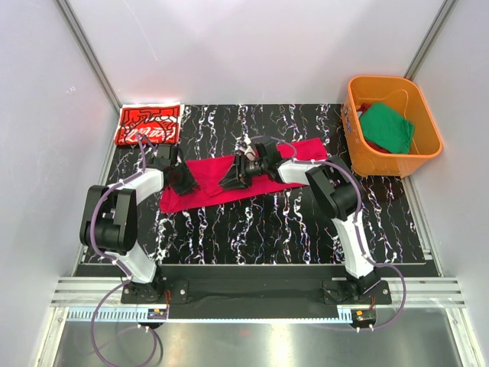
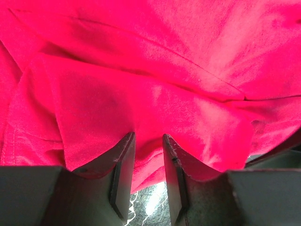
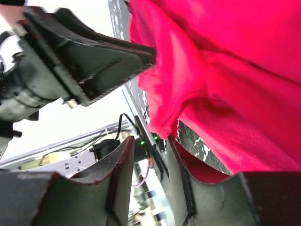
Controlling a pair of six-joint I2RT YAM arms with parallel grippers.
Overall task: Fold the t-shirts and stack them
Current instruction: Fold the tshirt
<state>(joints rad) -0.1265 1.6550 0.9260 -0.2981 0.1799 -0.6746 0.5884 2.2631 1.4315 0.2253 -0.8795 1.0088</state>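
Crimson tee (image 1: 208, 183): light, limp, sags wherever it's unsupported. I'd take it at hem or shoulder corners, not mid-panel. It lies half-spread in the middle of the table (image 1: 290, 222), slanting near left to far right. Left gripper (image 1: 182, 180) is part open around a fold toward its left end, cloth bunched between the jaws. Right gripper (image 1: 231, 178): jaws apart, holding nothing, a loose edge hanging just off its tips.

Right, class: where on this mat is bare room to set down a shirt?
Free: the near strip of black marbled mat, between the crimson t-shirt and its front edge; the far strip, between the folded printed red t-shirt and the orange plastic tub. Crowded: the middle, around left gripper and right gripper.
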